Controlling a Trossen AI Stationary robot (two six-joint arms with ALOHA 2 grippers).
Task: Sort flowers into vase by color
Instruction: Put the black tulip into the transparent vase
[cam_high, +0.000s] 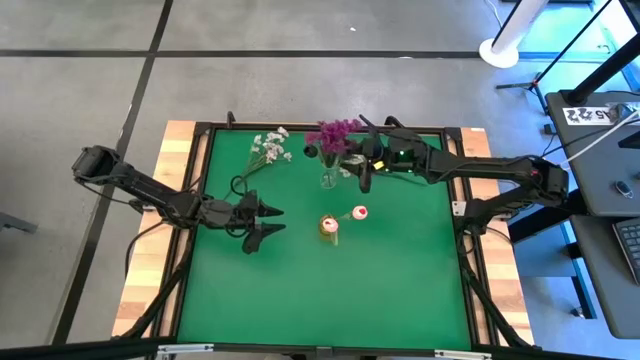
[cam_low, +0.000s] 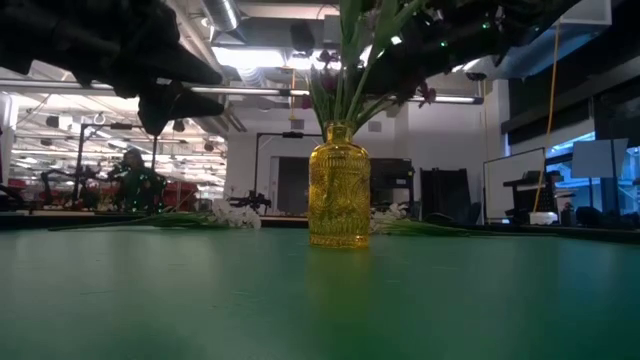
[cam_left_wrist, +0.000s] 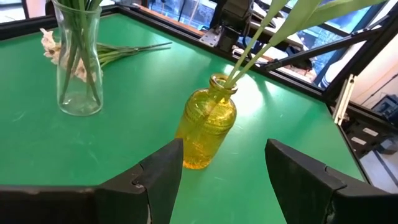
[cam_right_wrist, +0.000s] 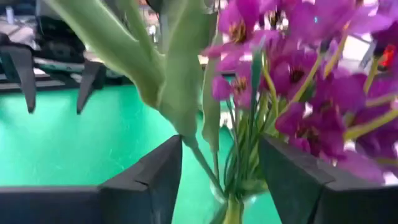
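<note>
Now right gripper (cam_high: 364, 172) above clear vase (cam_high: 329, 179)

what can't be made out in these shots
- Yellow vase blossoms: cut off by the top edge in the low view and the left wrist view.
- Clear vase mouth: cut off in the left wrist view; hidden under magenta flowers in the high view.
- White sprigs: too small to count from above.
</note>
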